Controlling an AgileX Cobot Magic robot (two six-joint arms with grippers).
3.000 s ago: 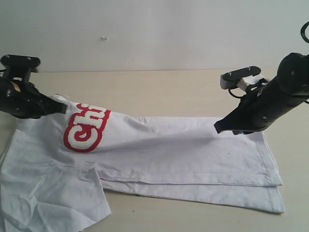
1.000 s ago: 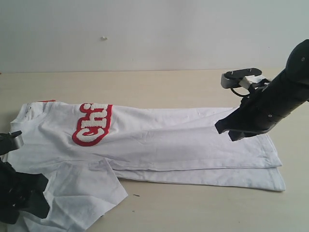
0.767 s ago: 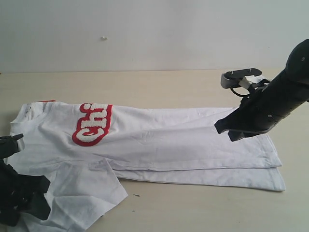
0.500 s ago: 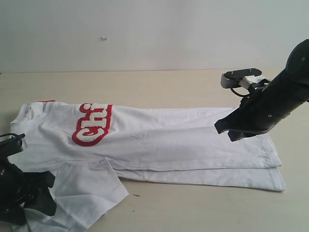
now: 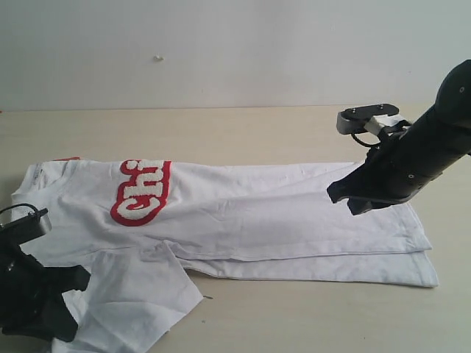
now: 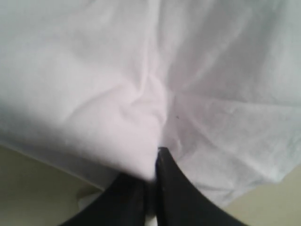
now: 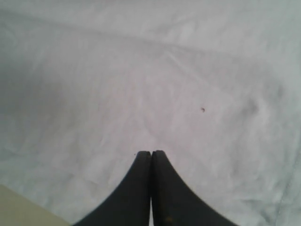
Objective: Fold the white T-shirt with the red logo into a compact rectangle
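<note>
The white T-shirt (image 5: 265,213) lies lengthwise on the table, folded in a long band, with one sleeve (image 5: 140,301) spread at the near left. Only part of the red logo (image 5: 141,191) shows, near the shirt's left end. My left gripper (image 5: 73,283) sits low at the near left corner, shut on a bunched fold of the sleeve cloth (image 6: 141,117). My right gripper (image 5: 337,195) hovers over the shirt's right part, shut with nothing between its fingers (image 7: 151,156); plain white cloth (image 7: 141,84) fills its view.
The beige table (image 5: 243,132) runs back to a pale wall. The shirt's hem (image 5: 427,265) lies near the right. A small dark speck (image 5: 208,298) sits on the table by the sleeve.
My left gripper left the collar end, went to the near left, closed on the sleeve and drags it right. The shirt has flattened. The right arm holds still.
</note>
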